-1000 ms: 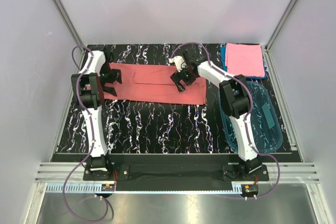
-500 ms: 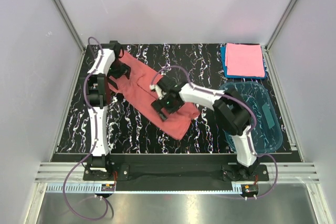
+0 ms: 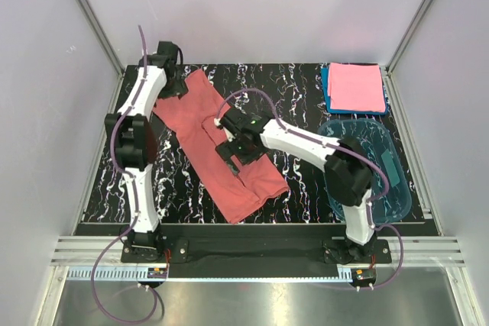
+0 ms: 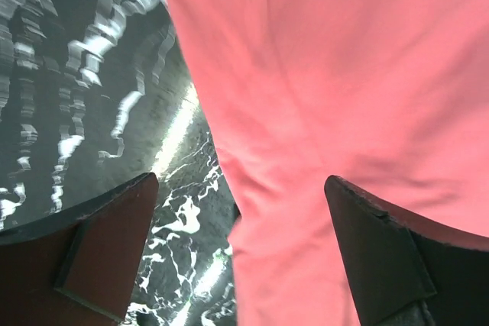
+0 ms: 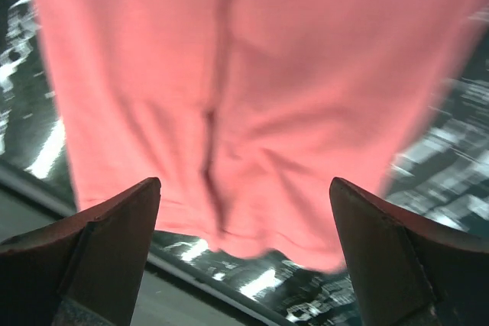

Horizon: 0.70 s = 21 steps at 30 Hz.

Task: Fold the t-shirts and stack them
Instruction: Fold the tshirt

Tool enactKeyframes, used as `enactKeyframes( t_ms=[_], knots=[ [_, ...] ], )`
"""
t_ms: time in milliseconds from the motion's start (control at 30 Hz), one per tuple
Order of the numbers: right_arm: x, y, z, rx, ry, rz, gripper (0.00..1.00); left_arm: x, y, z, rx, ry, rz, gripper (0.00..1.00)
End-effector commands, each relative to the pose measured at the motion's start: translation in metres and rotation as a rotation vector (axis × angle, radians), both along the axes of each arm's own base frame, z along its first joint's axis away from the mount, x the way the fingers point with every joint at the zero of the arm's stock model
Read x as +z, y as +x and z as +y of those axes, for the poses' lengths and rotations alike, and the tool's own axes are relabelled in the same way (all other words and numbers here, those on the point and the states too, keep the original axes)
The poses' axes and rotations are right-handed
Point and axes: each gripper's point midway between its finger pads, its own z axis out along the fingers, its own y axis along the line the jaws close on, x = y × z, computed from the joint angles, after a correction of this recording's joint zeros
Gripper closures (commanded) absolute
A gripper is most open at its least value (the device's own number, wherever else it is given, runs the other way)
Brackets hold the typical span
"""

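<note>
The salmon t-shirt (image 3: pixel 233 185) has swung from a level strip to a slant, its near end at front centre and its far end at far left. The right gripper (image 3: pixel 238 147) sits over its middle, fingers spread wide; the left gripper (image 3: pixel 173 82), at the far end, likewise. Three tees, one tub: the clear blue tub (image 3: pixel 405 204) (near right) holds one teal slab (image 3: pixel 390 166); the pink tee (image 3: pixel 356 86) tops the blue tee (image 3: pixel 326 93), far right.
</note>
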Motion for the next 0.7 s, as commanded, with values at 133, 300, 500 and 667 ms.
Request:
enactKeyframes(
  t_ms=[133,300,500,667],
  knots=[
    [0.079,0.038,-0.062,-0.19,-0.027,-0.237,0.0,0.002,-0.007,-0.035,0.222,-0.108,0.006,0.09],
    [0.095,0.029,-0.08,-0.259,0.04,-0.225,0.0,-0.038,-0.005,-0.065,0.416,-0.278,0.047,0.12],
    [0.084,0.009,-0.112,-0.336,0.018,-0.2,0.0,-0.057,0.028,-0.079,0.436,-0.331,-0.039,0.15],
    [0.081,0.002,-0.132,-0.389,0.011,-0.207,0.0,-0.091,0.032,-0.089,0.346,-0.344,0.017,0.17]
  ],
)
